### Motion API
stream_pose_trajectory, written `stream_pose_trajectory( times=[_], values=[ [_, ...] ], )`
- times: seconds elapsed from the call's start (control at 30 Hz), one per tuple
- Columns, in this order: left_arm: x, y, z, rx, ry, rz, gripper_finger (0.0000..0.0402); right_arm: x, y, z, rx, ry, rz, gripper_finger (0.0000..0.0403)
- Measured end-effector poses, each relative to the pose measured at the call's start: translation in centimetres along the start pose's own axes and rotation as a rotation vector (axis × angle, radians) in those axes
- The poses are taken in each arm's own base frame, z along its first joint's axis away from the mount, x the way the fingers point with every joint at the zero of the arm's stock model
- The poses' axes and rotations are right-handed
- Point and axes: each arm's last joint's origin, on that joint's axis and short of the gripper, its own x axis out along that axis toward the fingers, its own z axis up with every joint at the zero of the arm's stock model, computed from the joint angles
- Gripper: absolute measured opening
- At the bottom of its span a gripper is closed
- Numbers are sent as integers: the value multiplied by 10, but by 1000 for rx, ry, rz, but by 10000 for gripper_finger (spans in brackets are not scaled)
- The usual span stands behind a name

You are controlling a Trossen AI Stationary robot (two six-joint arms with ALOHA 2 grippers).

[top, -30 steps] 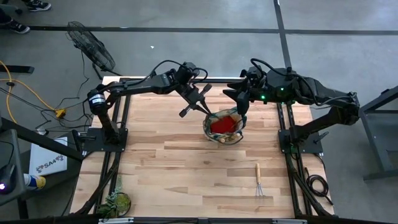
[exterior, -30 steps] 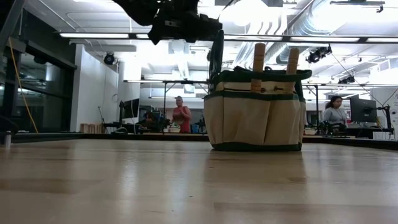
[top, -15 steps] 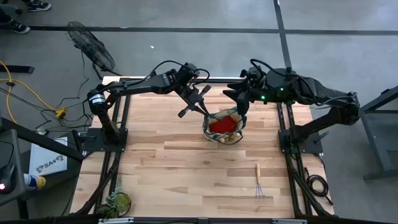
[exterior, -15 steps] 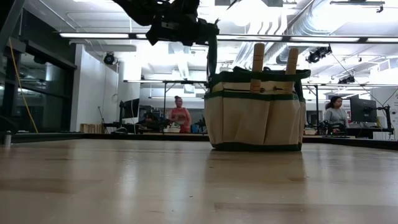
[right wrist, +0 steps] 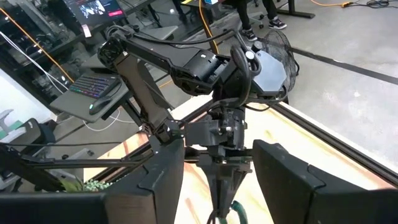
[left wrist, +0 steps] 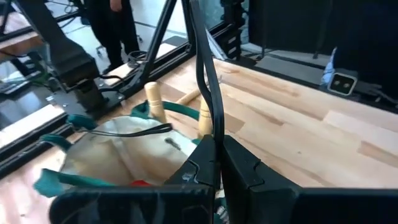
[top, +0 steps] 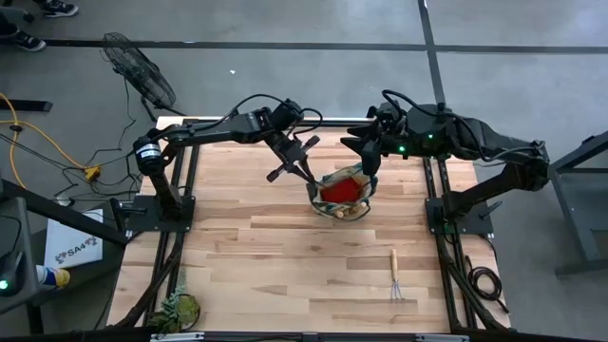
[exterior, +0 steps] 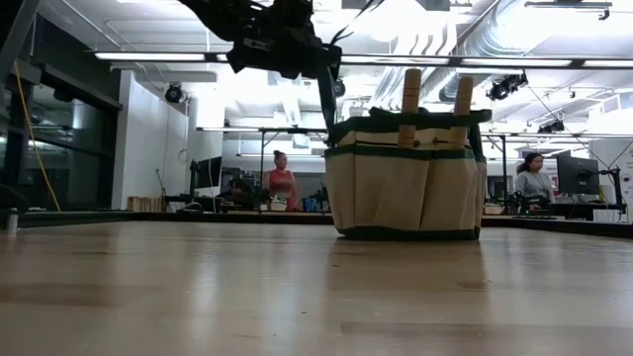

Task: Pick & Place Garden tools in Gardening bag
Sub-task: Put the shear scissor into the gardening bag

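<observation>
The tan gardening bag (top: 342, 195) with green trim stands upright on the table's far middle (exterior: 401, 188). Two wooden trowel handles (exterior: 410, 94) (exterior: 463, 99) stick up from its pockets, and a red cloth piece (top: 337, 190) lies inside. My left gripper (top: 304, 171) hovers at the bag's left rim, shut on a long thin dark tool (left wrist: 205, 68), a pruner by its look. My right gripper (top: 369, 163) hangs open above the bag's far right side, holding nothing (right wrist: 217, 186). A wooden-handled hand rake (top: 397, 277) lies flat near the table's front right. My left gripper pinches the dark pruner (left wrist: 215, 127) between its two fingers, which reach in from the far left, slanting slightly down, across the tool. One part rises out of the wrist view's top. The other part (exterior: 328, 99) leans down to the bag's left rim. Which part the fingers have, I cannot tell.
A leafy plant clump (top: 178, 309) sits at the table's front left corner. Bare wood lies between the bag and the near edge. A fan (top: 142, 71) stands on the floor beyond the far left corner. People stand in the room behind the table.
My left gripper has tipped at the wrist and shifted a little toward the table's left. The pruner stood upright beside the bag a second ago. It now leans with its top to the left, its lower end still at the bag's left rim.
</observation>
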Motion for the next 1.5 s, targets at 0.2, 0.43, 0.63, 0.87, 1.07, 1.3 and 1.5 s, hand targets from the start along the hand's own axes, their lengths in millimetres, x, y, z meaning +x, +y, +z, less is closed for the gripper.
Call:
stream_pose_trajectory(
  times=[0.2,0.43,0.63,0.87,1.07,1.3,1.5],
  values=[
    [0,-2,-1,-24,-2,-19,0,0,0,0,0,0,0,183],
    [-2,-1,1,-7,34,23,0,0,0,-1,-2,6,-3,183],
    [0,0,-4,-20,90,53,0,0,0,-1,-3,6,-3,183],
    [0,3,-4,-21,153,121,0,0,-1,-1,-8,4,-8,183],
    [3,6,-3,-52,241,230,0,0,-1,-1,-10,-6,-26,183],
    [2,0,-5,-48,254,172,0,0,-1,-1,-12,0,-29,183],
    [12,-1,1,-16,173,119,0,0,-2,-1,-12,-3,-34,183]
  ],
)
